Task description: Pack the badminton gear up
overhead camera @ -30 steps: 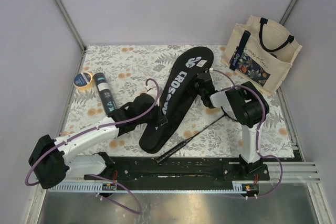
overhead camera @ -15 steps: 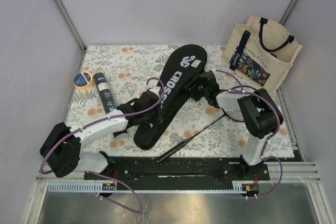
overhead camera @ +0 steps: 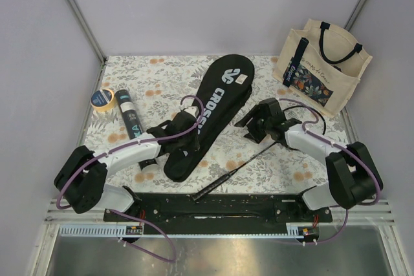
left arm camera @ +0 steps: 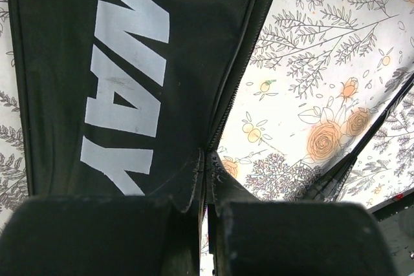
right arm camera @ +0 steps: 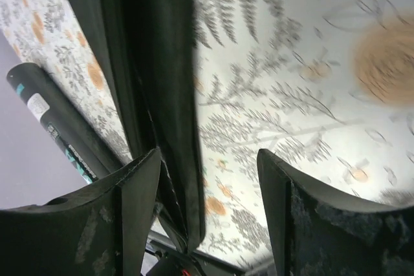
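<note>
Right hand (right arm camera: 208, 179): jaws now spread wide, nothing between them. A second ago it sat pressed shut at the right edge of the bag (overhead camera: 212, 109). It has since let go and drawn back to the right, and now hangs just clear of that edge over the flowered surface (overhead camera: 132, 72).

Left hand (left arm camera: 206, 206): pressed together, pinching the bag's zipper seam near its narrow front end. This grip is the same as a second ago.

Bag: it has shifted a little to the left over the last second. It lies flat mid-surface, wide head toward the back, slanting back-right to front-left. Whether the zipper is open at the pinch, cannot tell.

Racket (overhead camera: 236, 168): one thin shaft and handle lies outside the bag, front-right of it, running toward the right arm. Its head is hidden. No second racket seen.

Tube (overhead camera: 129, 118): on the left, apart from the bag, next to the tape roll (overhead camera: 102, 98).

Reading: the release looks like the end of a repositioning step. The bag is placed and anchored by one hand, and the other is free with the racket nearest it. Packing proper seems barely begun, with racket and tube both still out. A single seam pinch may let the bag slide.
</note>
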You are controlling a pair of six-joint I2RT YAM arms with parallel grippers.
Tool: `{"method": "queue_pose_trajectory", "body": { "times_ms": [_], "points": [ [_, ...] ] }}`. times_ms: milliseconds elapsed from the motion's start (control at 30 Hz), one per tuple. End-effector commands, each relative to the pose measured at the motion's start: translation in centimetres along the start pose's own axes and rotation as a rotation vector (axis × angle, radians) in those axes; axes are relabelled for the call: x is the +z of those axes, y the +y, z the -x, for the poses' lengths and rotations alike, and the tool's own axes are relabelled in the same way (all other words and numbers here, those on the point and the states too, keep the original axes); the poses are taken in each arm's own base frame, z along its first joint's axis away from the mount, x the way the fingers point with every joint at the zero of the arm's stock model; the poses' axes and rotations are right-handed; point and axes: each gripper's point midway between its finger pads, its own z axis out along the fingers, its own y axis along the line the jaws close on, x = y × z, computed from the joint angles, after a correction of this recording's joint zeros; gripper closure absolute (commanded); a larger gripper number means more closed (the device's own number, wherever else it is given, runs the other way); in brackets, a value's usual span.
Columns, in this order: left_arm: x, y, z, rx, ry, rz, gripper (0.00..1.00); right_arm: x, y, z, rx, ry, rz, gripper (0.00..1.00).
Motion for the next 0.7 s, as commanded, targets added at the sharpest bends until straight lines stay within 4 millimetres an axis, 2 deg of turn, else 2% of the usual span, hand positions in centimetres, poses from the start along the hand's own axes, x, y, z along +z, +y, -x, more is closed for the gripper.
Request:
{"method": "queue_pose_trajectory", "body": {
  "times_ms": [0, 100, 233, 367, 467, 667],
  "points": [
    [0.4, -0.3, 1.6, 0.003, -0.078, -0.019, 1.0, -2.6, -3.2, -0.5, 0.07, -0.013, -0.145, 0.31],
    [0.5, -0.9, 1.4, 0.003, -0.075, -0.063, 1.0, -4.2, -5.2, -1.0, 0.106, -0.016, -0.23, 0.34],
    [0.2, -1.4, 1.6, 0.004, -0.079, -0.091, 1.0, -6.1, -7.3, -1.8, 0.156, -0.037, -0.258, 0.37],
    [-0.3, -2.7, 1.6, -0.014, -0.076, -0.158, 1.0, -7.4, -10.0, -0.8, 0.214, -0.154, -0.312, 0.38],
    [-0.3, -3.6, 1.6, -0.029, -0.073, -0.204, 1.0, -7.7, -11.1, -0.4, 0.22, -0.197, -0.329, 0.39],
    [0.0, -3.7, 0.8, -0.049, -0.058, -0.228, 1.0, -6.6, -12.7, -0.7, 0.213, -0.194, -0.367, 0.41]
  ]
}}
